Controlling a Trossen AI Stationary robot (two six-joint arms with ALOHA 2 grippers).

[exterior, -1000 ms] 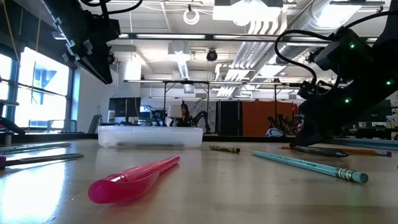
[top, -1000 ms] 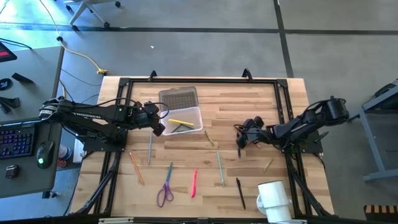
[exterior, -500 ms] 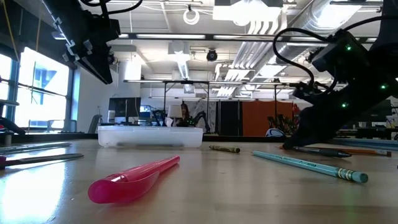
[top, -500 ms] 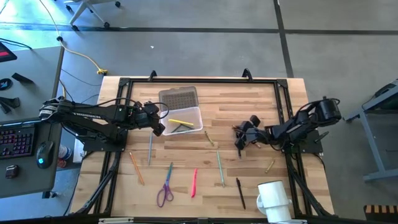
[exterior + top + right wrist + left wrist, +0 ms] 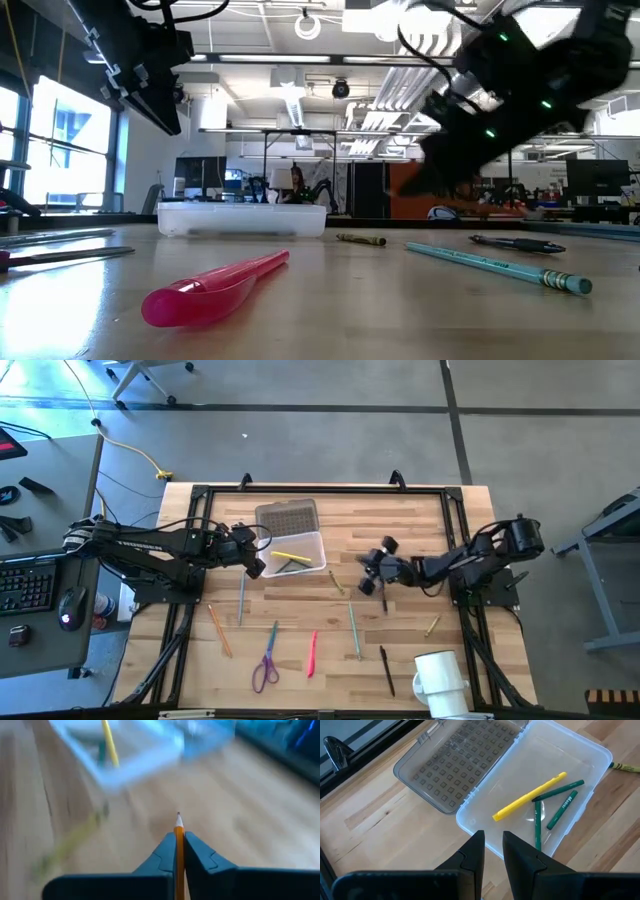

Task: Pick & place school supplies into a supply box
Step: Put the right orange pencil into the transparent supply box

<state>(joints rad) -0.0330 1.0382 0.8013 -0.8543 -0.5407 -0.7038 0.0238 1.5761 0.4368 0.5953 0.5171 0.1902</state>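
Right claw clamped on orange pencil, seen only from right wrist, above table centre, left claw nearly closed, empty, beside clear plastic supply box holding yellow marker, green crayons, gridded lid open flat, near far edge.

From above I get even, soft daylight on the table, with only faint shadows under the arms and no hot spots on the wood. At table height, ceiling strip lights and the windows on the left glare behind everything, so both arms read as dark silhouettes. The pink pen up close is clear and in focus, and the right arm smears with motion. My right wrist feed is heavily blurred: the supply box streaks, while the orange pencil between the right pincer fingers stays sharp. The left wrist feed is crisp and evenly lit.
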